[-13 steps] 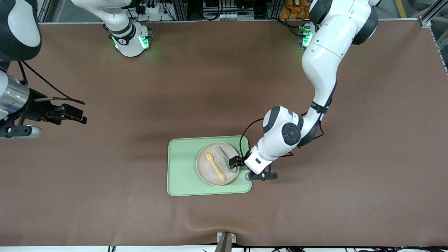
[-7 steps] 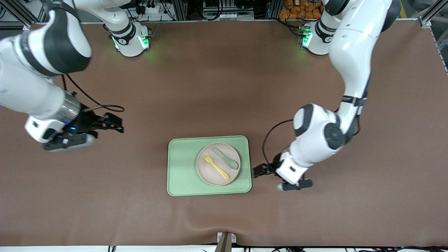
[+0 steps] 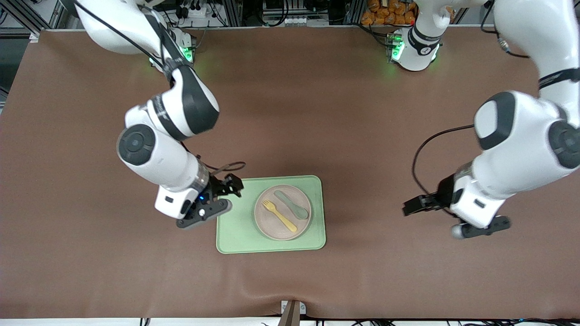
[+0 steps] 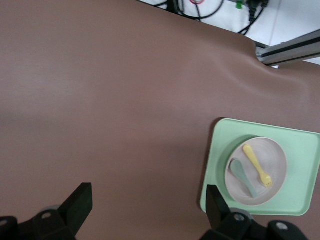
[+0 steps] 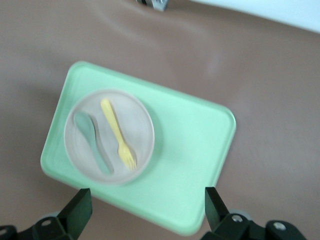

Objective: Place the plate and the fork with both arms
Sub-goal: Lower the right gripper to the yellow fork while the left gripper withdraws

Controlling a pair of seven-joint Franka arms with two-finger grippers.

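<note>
The cream plate (image 3: 270, 222) lies on the light-green tray (image 3: 233, 219). The pale-yellow fork (image 3: 279, 215) lies on the plate beside a grey-green spoon (image 3: 292, 204). My right gripper (image 3: 232, 186) is open and empty over the tray's edge toward the right arm's end. The right wrist view shows the tray (image 5: 190, 150), plate (image 5: 140, 125) and fork (image 5: 118, 134) past the gripper (image 5: 148, 210). My left gripper (image 3: 411, 207) is open and empty over bare table toward the left arm's end. Its wrist view (image 4: 147, 210) shows the plate (image 4: 276, 159) and fork (image 4: 257, 164) well away.
The brown table mat (image 3: 290, 113) surrounds the tray. The arms' bases (image 3: 170, 54) stand at the table's edge farthest from the front camera. A small metal bracket (image 3: 292, 310) sits at the edge nearest the camera.
The left gripper has drawn away from the spoon on the plate toward the left arm's end. The right gripper has swung in from the table's end to the tray's edge.
</note>
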